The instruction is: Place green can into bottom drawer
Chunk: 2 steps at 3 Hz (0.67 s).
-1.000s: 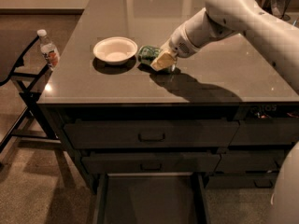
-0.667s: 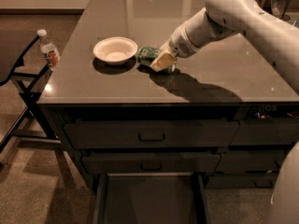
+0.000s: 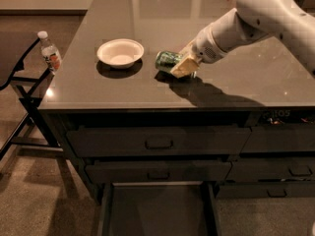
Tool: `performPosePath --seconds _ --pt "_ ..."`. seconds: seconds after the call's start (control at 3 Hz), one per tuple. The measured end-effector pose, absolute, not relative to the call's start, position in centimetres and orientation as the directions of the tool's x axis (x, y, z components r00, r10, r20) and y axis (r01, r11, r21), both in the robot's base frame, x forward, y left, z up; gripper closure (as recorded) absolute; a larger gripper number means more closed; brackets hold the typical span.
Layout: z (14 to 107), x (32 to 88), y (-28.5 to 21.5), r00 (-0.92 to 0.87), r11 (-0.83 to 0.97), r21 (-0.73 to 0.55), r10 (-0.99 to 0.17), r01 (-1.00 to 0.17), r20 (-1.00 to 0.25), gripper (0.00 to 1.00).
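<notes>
The green can (image 3: 166, 60) lies tilted on its side on the dark countertop (image 3: 246, 82), just right of the white bowl (image 3: 120, 52). My gripper (image 3: 183, 66) comes in from the upper right on the white arm (image 3: 246, 18) and is shut on the can's right end, its cream fingers (image 3: 186, 67) covering that part. The bottom drawer (image 3: 157, 208) is pulled open at the foot of the cabinet, below and in front of the can, and its dark floor shows nothing inside.
Two shut drawer fronts with small handles (image 3: 158, 143) sit above the open drawer. More drawers (image 3: 290, 170) stand at the right. A clear water bottle (image 3: 49, 52) with a white cap stands on a black folding frame (image 3: 24, 90) left of the counter.
The gripper and the green can have shifted together a little to the right and toward the counter's front. The bowl and bottle have not moved.
</notes>
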<state>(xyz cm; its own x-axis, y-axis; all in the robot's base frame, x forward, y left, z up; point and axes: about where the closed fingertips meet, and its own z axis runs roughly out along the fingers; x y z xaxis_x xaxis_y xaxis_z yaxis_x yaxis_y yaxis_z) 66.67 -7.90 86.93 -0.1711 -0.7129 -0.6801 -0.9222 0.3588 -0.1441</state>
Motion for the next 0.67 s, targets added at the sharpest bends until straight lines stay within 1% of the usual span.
performPosePath --seconds 0.67 --pt "90.6 61.0 -12.4 -0.11 0.363 -0.21 -0.69 -0.908 -0.716 1.0"
